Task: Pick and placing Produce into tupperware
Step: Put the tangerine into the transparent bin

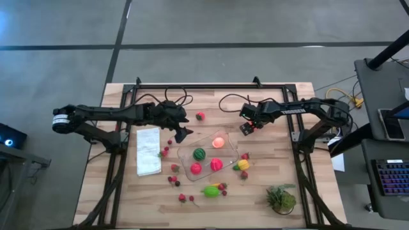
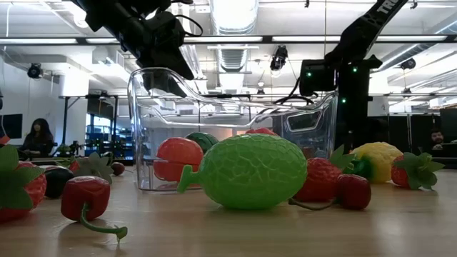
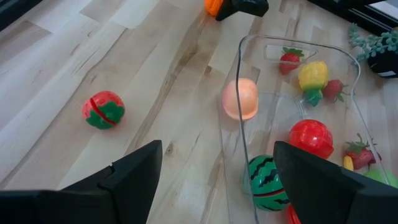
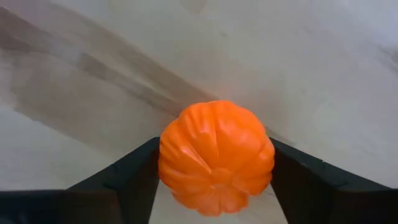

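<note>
From my side: white cloth [image 1: 149, 159] lies far left on the table. Left gripper [image 1: 181, 134] hangs just off the tupperware's [image 1: 238, 148] left corner, fingers spread, nothing between them. Inside the tupperware I see a striped melon [image 1: 199, 154], two red fruits [image 1: 216, 164] and a pale orange one [image 1: 218, 142]. A red-green fruit [image 1: 200, 116] sits alone beyond it. Right gripper [image 1: 246, 128] is past the tupperware's far edge, fingers pinching an orange pumpkin [image 4: 216, 157] on both sides. Leafy tuft [image 1: 281, 198] sits near the table's right front corner.
</note>
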Robot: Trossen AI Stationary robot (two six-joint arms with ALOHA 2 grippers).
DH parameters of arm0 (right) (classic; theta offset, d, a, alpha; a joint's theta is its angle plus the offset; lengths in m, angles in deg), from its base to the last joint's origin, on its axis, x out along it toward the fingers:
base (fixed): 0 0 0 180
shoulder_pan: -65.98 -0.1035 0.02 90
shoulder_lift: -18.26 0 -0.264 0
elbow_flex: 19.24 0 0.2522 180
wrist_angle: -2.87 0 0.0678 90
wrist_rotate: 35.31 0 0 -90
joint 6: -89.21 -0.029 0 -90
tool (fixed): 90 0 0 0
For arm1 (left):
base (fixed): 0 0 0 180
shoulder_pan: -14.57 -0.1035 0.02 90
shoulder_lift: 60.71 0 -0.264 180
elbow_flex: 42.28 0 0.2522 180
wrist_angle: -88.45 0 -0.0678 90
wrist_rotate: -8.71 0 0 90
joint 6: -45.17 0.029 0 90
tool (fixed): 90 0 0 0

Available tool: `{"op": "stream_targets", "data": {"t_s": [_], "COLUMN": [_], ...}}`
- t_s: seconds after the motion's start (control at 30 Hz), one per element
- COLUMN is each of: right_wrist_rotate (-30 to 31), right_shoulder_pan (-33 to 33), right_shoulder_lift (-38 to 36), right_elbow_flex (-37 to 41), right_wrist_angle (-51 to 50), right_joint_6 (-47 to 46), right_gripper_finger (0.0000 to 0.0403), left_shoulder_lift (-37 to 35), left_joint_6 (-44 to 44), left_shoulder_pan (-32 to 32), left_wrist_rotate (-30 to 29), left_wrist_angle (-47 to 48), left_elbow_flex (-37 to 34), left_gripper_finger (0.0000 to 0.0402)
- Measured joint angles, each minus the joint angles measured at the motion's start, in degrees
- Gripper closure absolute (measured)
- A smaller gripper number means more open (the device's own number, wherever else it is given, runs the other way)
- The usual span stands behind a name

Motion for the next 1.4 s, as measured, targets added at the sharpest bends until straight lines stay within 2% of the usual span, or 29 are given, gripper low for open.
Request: {"op": "stream_targets", "data": {"t_s": [0.13,0.3,0.43,0.6,0.67,0.8,0.9,1.13,1.3,1.4], "right_wrist_rotate": [-1.4,-4.2,-6.4,-6.4,-7.0,-11.1,-10.9,-10.9,-10.2,-9.3], "right_shoulder_pan": [-0.1,-0.6,-1.9,-3.8,-5.1,-9.1,-13.0,-19.9,-23.3,-25.1], "right_shoulder_lift": [-0.5,-3.5,-10.0,-19.5,-21.7,-22.9,-20.8,-9.0,-0.4,4.2], "right_elbow_flex": [0.0,-0.1,-1.3,-5.1,-6.9,-10.1,-12.9,-19.4,-28.4,-32.8], "right_wrist_angle": [-0.2,-0.2,-0.3,0.0,0.0,1.1,1.2,0.7,0.1,-5.9], "right_joint_6": [0.2,0.4,0.4,1.4,4.4,10.9,13.4,12.4,10.6,10.1], "right_gripper_finger": [0.0169,0.016,0.0148,0.0157,0.016,0.0155,0.015,0.0152,0.0151,0.015], "left_shoulder_lift": [0.0,0.0,-0.1,-0.1,-0.2,-3.3,-7.5,-15.9,-18.2,-19.1], "left_joint_6": [0.0,0.0,0.2,-2.0,-4.3,-8.4,-11.8,-14.5,-11.8,-11.8], "left_shoulder_pan": [0.0,0.0,0.0,0.0,0.0,0.7,2.2,5.2,5.2,5.2], "left_wrist_rotate": [0.0,0.0,0.1,0.1,0.1,0.3,-0.9,-10.5,-10.9,-9.2], "left_wrist_angle": [0.0,-0.2,0.1,0.4,2.5,13.9,17.1,16.6,16.9,16.9], "left_elbow_flex": [0.0,0.0,0.0,0.0,0.1,0.7,-0.3,-1.5,-2.5,-4.2], "left_gripper_finger": [0.011,0.011,0.011,0.011,0.011,0.011,0.011,0.011,0.011,0.011]}}
